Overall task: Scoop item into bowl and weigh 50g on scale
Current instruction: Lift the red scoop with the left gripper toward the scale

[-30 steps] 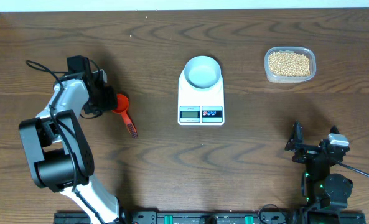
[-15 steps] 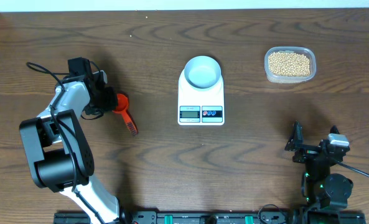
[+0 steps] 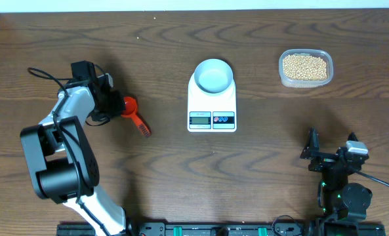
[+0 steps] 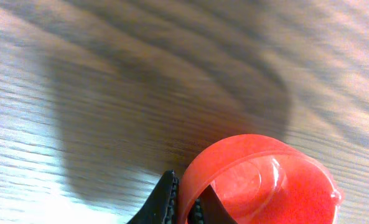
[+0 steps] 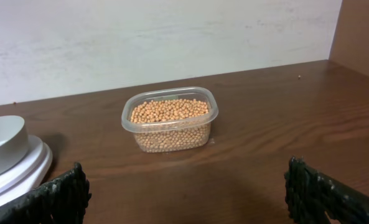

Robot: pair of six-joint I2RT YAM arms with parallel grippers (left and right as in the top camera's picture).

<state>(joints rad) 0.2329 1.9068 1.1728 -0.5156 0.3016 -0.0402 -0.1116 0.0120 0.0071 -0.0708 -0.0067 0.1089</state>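
My left gripper [image 3: 117, 105] is shut on the rim of a red scoop [image 3: 129, 107] at the table's left, one finger [image 4: 163, 201] outside the cup wall and the other inside. The scoop [image 4: 268, 183] is empty; its dark-ended handle points toward the front right. The white bowl [image 3: 214, 75] sits empty on the white scale [image 3: 212, 103] at mid-table. The tan beans [image 3: 305, 66] fill a clear tub at the back right. My right gripper [image 3: 330, 148] rests open near the front right, facing the beans [image 5: 170, 112], with nothing between its fingers [image 5: 61, 196].
In the right wrist view the bowl [image 5: 2, 140] and scale [image 5: 23, 169] show at the left edge. A pale wall runs behind the table's far edge. Bare wood lies between the scale and both arms.
The left jaws have closed onto the scoop's rim. The scoop shifted slightly right and its handle swung outward toward the right. The right arm has not moved.
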